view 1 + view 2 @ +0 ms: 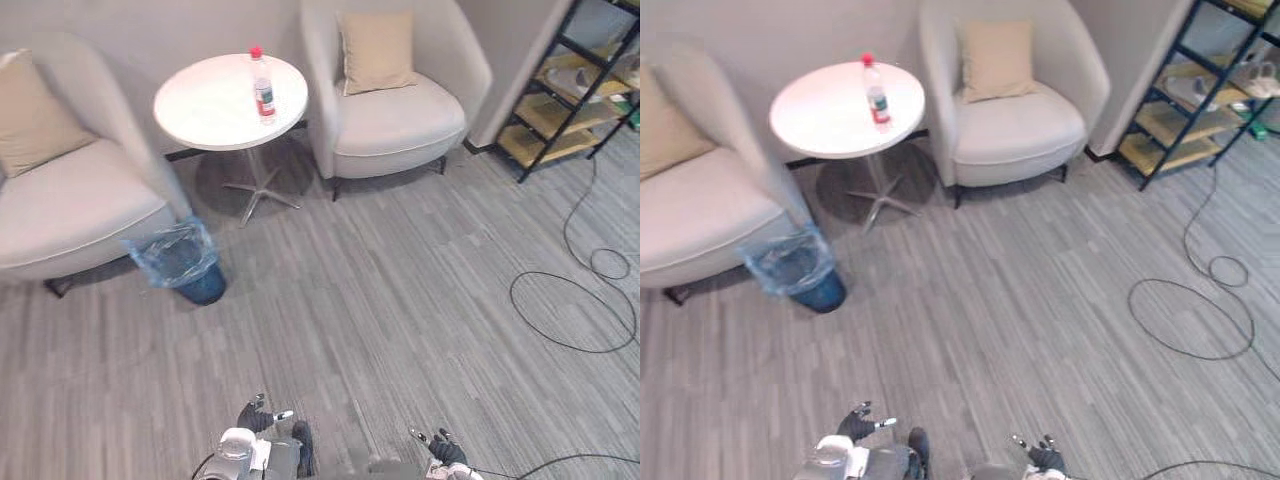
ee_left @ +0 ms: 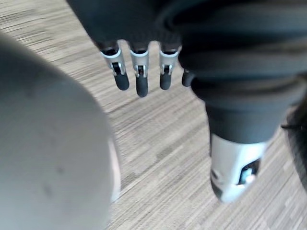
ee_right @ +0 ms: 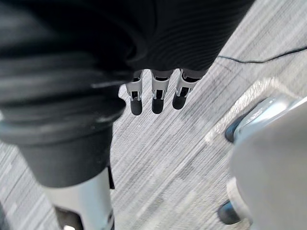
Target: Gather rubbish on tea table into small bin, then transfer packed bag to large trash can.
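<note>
A left armchair (image 1: 70,200) and a right armchair (image 1: 400,110) were set at the far side, a white desk (image 1: 210,105) placed between them and a shelf (image 1: 570,100) at far right. A bag-lined small bin (image 1: 185,262) was stood on the floor beside the left armchair. A bottle (image 1: 263,88) was seen upright on the desk. The left hand (image 1: 258,416) and right hand (image 1: 445,447) were held near, fingers straight, empty.

I can't make out what lies inside the small bin (image 1: 203,287); the shelf (image 1: 548,114) and the left armchair (image 1: 70,195) run off my frame edges.
</note>
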Robot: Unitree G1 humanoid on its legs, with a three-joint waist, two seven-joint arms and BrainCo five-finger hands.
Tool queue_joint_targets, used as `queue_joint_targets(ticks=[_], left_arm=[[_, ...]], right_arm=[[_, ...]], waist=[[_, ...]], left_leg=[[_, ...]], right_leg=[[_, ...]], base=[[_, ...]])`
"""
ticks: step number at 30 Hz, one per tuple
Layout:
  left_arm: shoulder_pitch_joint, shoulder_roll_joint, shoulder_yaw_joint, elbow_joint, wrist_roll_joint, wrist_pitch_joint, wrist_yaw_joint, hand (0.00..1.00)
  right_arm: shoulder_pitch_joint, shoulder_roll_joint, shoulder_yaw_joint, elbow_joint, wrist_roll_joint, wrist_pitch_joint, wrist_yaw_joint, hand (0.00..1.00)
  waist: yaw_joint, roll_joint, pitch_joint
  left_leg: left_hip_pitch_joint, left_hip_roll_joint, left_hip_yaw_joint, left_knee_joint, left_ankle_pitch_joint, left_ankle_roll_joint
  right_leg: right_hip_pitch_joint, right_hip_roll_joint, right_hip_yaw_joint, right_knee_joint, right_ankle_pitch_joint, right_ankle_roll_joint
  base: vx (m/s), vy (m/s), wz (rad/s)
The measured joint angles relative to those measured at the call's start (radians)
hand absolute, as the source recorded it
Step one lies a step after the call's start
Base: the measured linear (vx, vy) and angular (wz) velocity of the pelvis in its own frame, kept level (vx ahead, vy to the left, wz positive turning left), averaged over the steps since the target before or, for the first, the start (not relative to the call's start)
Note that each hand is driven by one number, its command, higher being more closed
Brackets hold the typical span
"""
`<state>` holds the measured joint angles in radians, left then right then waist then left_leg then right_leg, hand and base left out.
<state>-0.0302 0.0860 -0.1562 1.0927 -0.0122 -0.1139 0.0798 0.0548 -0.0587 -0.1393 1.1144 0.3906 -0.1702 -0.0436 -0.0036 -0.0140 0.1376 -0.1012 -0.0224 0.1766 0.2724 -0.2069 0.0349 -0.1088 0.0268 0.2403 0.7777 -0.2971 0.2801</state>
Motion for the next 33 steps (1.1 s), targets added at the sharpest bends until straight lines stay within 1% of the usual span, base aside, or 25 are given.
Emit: queue_joint_targets(ticks=[1, 2, 3, 5, 7, 8, 9, 10, 11, 12, 14, 15, 16, 18, 20, 21, 24, 25, 26, 27, 28, 29, 31, 32, 33], left_arm=[[-0.001, 0.0, -0.015, 0.001, -0.01, 0.003, 0.0, 0.0], [-0.003, 0.001, -0.03, 0.004, -0.011, 0.005, 0.0, 0.0], [-0.004, -0.001, -0.035, 0.011, -0.011, 0.007, -0.001, 0.0], [-0.008, 0.0, -0.031, 0.012, -0.012, 0.012, 0.001, 0.0], [-0.009, -0.001, -0.03, 0.012, -0.013, 0.012, 0.001, 0.0], [-0.008, -0.003, -0.03, 0.012, -0.012, 0.012, 0.0, 0.0], [0.0, -0.004, -0.03, 0.013, -0.012, 0.011, -0.001, 0.0], [0.005, 0.002, -0.03, 0.012, -0.012, 0.009, -0.002, 0.0], [-0.002, -0.002, -0.019, 0.031, -0.011, 0.011, -0.002, 0.0], [-0.006, -0.017, -0.014, 0.038, -0.011, 0.009, -0.003, 0.0], [-0.007, -0.06, 0.019, 0.039, -0.011, 0.007, -0.006, 0.0], [-0.011, -0.067, 0.039, 0.037, -0.011, 0.005, -0.005, 0.0], [-0.02, -0.077, 0.072, 0.034, -0.012, 0.004, -0.005, 0.0], [-0.016, -0.083, 0.082, 0.022, -0.022, -0.001, -0.006, 0.0], [-0.017, -0.09, 0.078, 0.006, -0.03, -0.008, -0.006, 0.0], [-0.017, -0.091, 0.078, -0.003, -0.03, -0.008, -0.006, 0.0], [-0.024, -0.085, 0.047, -0.017, -0.03, -0.009, -0.007, 0.0], [-0.025, -0.084, 0.03, -0.018, -0.03, -0.009, -0.006, 0.0], [-0.024, -0.082, 0.012, -0.018, -0.029, -0.009, -0.008, 0.0], [-0.025, -0.077, 0.01, -0.017, -0.029, -0.009, -0.01, 0.0], [-0.027, -0.071, 0.01, -0.016, -0.029, -0.007, -0.015, 0.0], [-0.031, -0.065, 0.009, -0.004, -0.028, -0.006, -0.022, 0.0], [-0.031, -0.064, 0.006, 0.0, -0.028, -0.006, -0.026, 0.0], [-0.03, -0.059, 0.0, 0.002, -0.028, -0.006, -0.026, 0.0], [-0.03, -0.05, -0.022, 0.014, -0.029, -0.005, -0.026, 0.0]], right_arm=[[-0.006, -0.001, -0.002, -0.003, -0.001, 0.0, 0.004, 0.0], [-0.015, -0.006, -0.001, -0.003, -0.004, 0.0, 0.004, 0.0], [-0.017, -0.012, 0.0, -0.011, -0.019, 0.0, 0.005, 0.0], [-0.018, -0.016, 0.008, -0.04, -0.039, -0.001, 0.007, 0.0], [-0.018, -0.018, 0.008, -0.059, -0.038, -0.007, 0.019, 0.0], [-0.018, -0.023, 0.008, -0.071, -0.039, -0.008, 0.024, 0.0], [-0.016, -0.025, 0.015, -0.076, -0.039, -0.009, 0.025, 0.0], [-0.006, -0.024, 0.024, -0.075, -0.039, -0.009, 0.024, 0.0], [-0.002, -0.025, 0.017, -0.072, -0.035, -0.009, 0.026, 0.0], [-0.021, -0.046, 0.021, -0.07, -0.042, -0.007, 0.023, 0.0], [-0.018, -0.061, 0.023, -0.065, -0.046, -0.004, 0.025, 0.0], [-0.018, -0.06, 0.021, -0.065, -0.043, -0.002, 0.024, 0.0], [-0.016, -0.056, 0.026, -0.065, -0.039, 0.002, 0.024, 0.0], [-0.01, -0.047, 0.025, -0.05, -0.037, 0.002, 0.022, 0.0], [-0.01, -0.039, 0.024, -0.034, -0.037, 0.001, 0.022, 0.0], [-0.011, -0.039, 0.024, -0.034, -0.037, 0.002, 0.021, 0.0], [-0.016, -0.039, 0.024, -0.031, -0.036, 0.003, 0.018, 0.0], [-0.013, -0.039, 0.024, -0.031, -0.036, 0.003, 0.016, 0.0], [-0.011, -0.041, 0.026, -0.028, -0.037, 0.003, 0.012, 0.0], [-0.012, -0.039, 0.03, -0.023, -0.037, 0.005, 0.009, 0.0], [-0.015, -0.03, 0.039, -0.023, -0.037, 0.005, 0.006, 0.0], [-0.016, -0.025, 0.046, -0.022, -0.038, 0.005, 0.005, 0.0], [-0.016, -0.024, 0.054, -0.005, -0.04, 0.005, 0.007, 0.0], [-0.018, -0.026, 0.063, 0.0, -0.042, 0.004, 0.008, 0.0], [-0.014, -0.025, 0.06, -0.002, -0.039, 0.003, 0.009, 0.0]], waist=[[-0.002, 0.0, 0.01], [0.001, 0.005, 0.025], [-0.002, 0.018, 0.035], [-0.007, 0.021, 0.038], [-0.011, 0.03, 0.044], [-0.014, 0.035, 0.047], [-0.017, 0.033, 0.045], [-0.018, 0.017, 0.037], [-0.02, 0.008, 0.037], [-0.014, 0.049, 0.041], [-0.018, 0.083, 0.035], [-0.015, 0.088, 0.04], [-0.007, 0.08, 0.05], [-0.005, 0.076, 0.053], [-0.002, 0.069, 0.054], [0.002, 0.068, 0.054], [0.01, 0.065, 0.054], [0.01, 0.067, 0.053], [0.014, 0.07, 0.05], [0.022, 0.059, 0.051], [0.021, 0.05, 0.036], [0.015, 0.032, 0.036], [0.021, 0.028, 0.031], [0.025, 0.026, 0.029], [0.017, 0.013, 0.025]], left_leg=[[0.058, 0.0, -0.012, -0.023, -0.009, 0.006], [0.123, 0.0, -0.033, -0.058, -0.012, 0.01], [0.182, 0.008, -0.036, -0.097, -0.012, 0.01], [0.253, 0.033, -0.054, -0.133, -0.012, 0.01], [0.28, 0.068, -0.077, -0.131, -0.012, 0.01], [0.29, 0.082, -0.092, -0.13, -0.012, 0.01], [0.308, 0.093, -0.109, -0.126, -0.017, 0.0], [0.316, 0.085, -0.125, -0.109, -0.033, -0.028], [0.345, 0.096, -0.168, -0.065, -0.081, -0.087], [0.338, 0.131, -0.183, -0.024, -0.082, -0.094], [0.263, 0.156, -0.218, 0.154, -0.019, -0.166], [0.22, 0.159, -0.224, 0.252, 0.028, -0.195], [0.143, 0.176, -0.214, 0.436, 0.089, -0.229], [0.064, 0.212, -0.144, 0.593, 0.017, -0.193], [-0.03, 0.223, -0.04, 0.598, -0.025, -0.14], [-0.064, 0.22, -0.015, 0.566, -0.031, -0.129], [-0.119, 0.157, 0.037, 0.241, -0.019, -0.124], [-0.104, 0.116, 0.05, 0.053, 0.039, -0.125], [-0.1, 0.098, 0.059, -0.046, 0.143, -0.092], [-0.086, 0.086, 0.064, -0.058, 0.174, -0.051], [-0.085, 0.062, 0.062, -0.056, 0.163, -0.029], [-0.086, 0.047, 0.063, -0.032, 0.109, -0.01], [-0.058, 0.045, 0.069, -0.018, 0.07, -0.015], [-0.019, 0.042, 0.072, -0.024, 0.054, -0.015], [0.023, 0.025, 0.058, -0.034, 0.043, -0.012]], right_leg=[[-0.041, -0.014, -0.062, 0.114, -0.002, -0.006], [-0.069, -0.042, -0.146, 0.175, -0.012, -0.031], [-0.101, -0.074, -0.232, 0.196, -0.028, -0.114], [-0.163, -0.102, -0.331, 0.11, -0.063, -0.208], [-0.216, -0.1, -0.371, -0.071, -0.048, -0.231], [-0.234, -0.094, -0.371, -0.154, -0.018, -0.236], [-0.24, -0.08, -0.349, -0.322, 0.082, -0.235], [-0.232, -0.08, -0.306, -0.466, 0.228, -0.249], [-0.238, -0.088, -0.292, -0.442, 0.303, -0.263], [-0.236, -0.066, -0.32, -0.403, 0.292, -0.281], [-0.175, -0.048, -0.347, -0.435, 0.225, -0.3], [-0.142, -0.041, -0.348, -0.454, 0.211, -0.308], [-0.076, -0.039, -0.356, -0.498, 0.197, -0.323], [0.035, -0.036, -0.374, -0.554, 0.18, -0.342], [0.138, -0.04, -0.389, -0.639, 0.175, -0.343], [0.156, -0.041, -0.393, -0.661, 0.173, -0.34], [0.221, -0.057, -0.401, -0.716, 0.159, -0.316], [0.247, -0.065, -0.408, -0.736, 0.148, -0.297], [0.263, -0.064, -0.407, -0.748, 0.137, -0.281], [0.269, -0.072, -0.395, -0.748, 0.126, -0.266], [0.268, -0.094, -0.391, -0.743, 0.114, -0.248], [0.263, -0.114, -0.39, -0.7, 0.093, -0.217], [0.212, -0.126, -0.365, -0.539, 0.072, -0.183], [0.134, -0.138, -0.333, -0.319, 0.064, -0.148], [0.058, -0.151, -0.301, -0.114, 0.073, -0.086]], base=[[0.43, 0.039, -0.05], [0.4, -0.014, 0.0], [0.48, -0.04, 0.05], [0.45, -0.083, 0.22], [0.39, -0.146, 0.37], [0.46, -0.217, 0.43], [0.51, -0.259, 0.47], [0.65, -0.366, 0.64], [0.57, -0.32, 0.43], [0.5, -0.312, 0.47], [0.45, -0.29, 0.33], [0.46, -0.295, 0.22], [0.42, -0.234, 0.16], [0.4, -0.194, 0.14], [0.37, -0.155, 0.17], [0.33, -0.083, 0.1], [0.29, 0.013, 0.1], [0.35, 0.089, 0.12], [0.44, 0.145, -0.03], [0.3, 0.123, -0.06], [0.46, 0.167, 0.04], [0.38, 0.135, 0.15], [0.4, 0.175, 0.0], [0.36, 0.179, 0.04], [0.37, 0.144, 0.23]])
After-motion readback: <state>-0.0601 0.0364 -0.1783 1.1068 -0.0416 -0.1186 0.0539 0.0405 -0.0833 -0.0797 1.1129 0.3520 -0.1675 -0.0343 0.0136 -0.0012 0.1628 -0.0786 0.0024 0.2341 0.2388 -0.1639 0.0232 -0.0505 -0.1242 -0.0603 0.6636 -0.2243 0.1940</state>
